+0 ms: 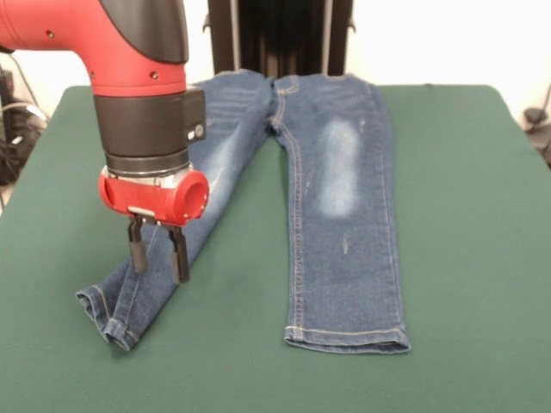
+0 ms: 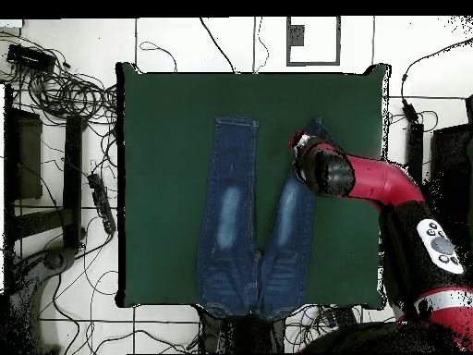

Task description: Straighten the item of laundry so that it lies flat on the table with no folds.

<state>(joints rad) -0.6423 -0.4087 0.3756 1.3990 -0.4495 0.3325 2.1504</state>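
Gripper low over the twisted left leg.
Near left, I see the cuff (image 1: 110, 320) curled, jeans (image 1: 340, 206) waist far on the table (image 1: 482, 258). Gripper (image 1: 157, 251) fingers parted, empty, just above that leg; its axis runs near-left to far-right.

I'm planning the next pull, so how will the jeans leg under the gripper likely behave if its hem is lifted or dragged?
The jeans would probably drape limply: that leg already lies twisted and narrowed near the gripper. Dragged, the denim may bunch on the table, whose cloth looks grippy. The open fingers could likely pinch the hem.
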